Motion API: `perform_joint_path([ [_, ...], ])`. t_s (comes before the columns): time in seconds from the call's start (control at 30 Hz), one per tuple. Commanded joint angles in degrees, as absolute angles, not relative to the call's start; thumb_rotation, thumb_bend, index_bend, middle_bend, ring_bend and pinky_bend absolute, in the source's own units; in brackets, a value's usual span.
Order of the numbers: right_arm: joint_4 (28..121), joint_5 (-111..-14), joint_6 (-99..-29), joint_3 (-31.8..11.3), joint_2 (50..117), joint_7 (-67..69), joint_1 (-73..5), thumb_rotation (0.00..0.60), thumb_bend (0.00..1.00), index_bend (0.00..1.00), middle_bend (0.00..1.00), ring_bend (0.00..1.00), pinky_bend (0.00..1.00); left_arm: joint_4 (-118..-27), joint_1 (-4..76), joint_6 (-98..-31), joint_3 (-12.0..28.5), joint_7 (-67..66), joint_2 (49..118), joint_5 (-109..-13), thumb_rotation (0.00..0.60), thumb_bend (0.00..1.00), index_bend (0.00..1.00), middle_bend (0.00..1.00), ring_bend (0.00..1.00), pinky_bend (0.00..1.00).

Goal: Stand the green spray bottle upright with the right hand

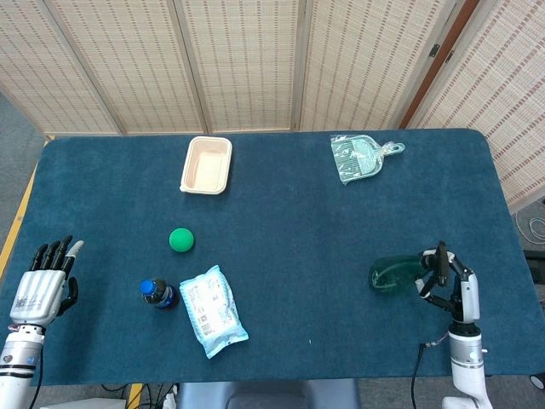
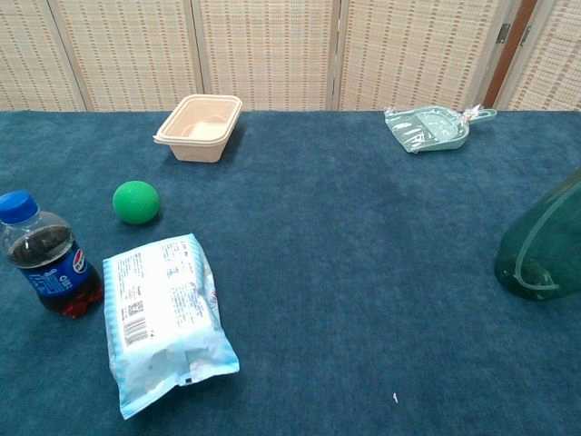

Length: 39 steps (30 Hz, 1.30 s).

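Note:
The green spray bottle (image 1: 390, 275) is translucent and leans at the table's right front, its base toward the middle and its top toward my right hand (image 1: 446, 280). That hand grips the bottle's top end, dark fingers curled around it. The chest view shows only the bottle's wide lower body (image 2: 542, 247) at the right edge, base on the cloth and body leaning right out of frame; the right hand is outside that view. My left hand (image 1: 44, 283) hovers over the table's left front edge with its fingers straight and apart, holding nothing.
A cola bottle (image 1: 158, 293), a white-blue snack bag (image 1: 212, 309) and a green ball (image 1: 180, 239) sit at the left front. Near the far edge are a beige tray (image 1: 206, 164) and a wrapped teal dustpan (image 1: 358, 156). Blue cloth (image 1: 298, 230) covers the table.

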<state>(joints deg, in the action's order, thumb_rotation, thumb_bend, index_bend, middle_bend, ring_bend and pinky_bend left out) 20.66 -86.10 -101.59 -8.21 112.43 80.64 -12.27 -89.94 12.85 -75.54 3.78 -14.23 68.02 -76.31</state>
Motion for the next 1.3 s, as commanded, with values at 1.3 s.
perform_joint_path([
  [1.3,20.5,-85.8,-100.7,-8.3,112.0,80.8,-12.3,0.6,0.21,0.31,0.4,0.42,0.44,-89.6,12.9,-75.1,3.8,-14.2,68.0,-76.1,0.6,0.7,0.0,0.0,0.0,0.0],
])
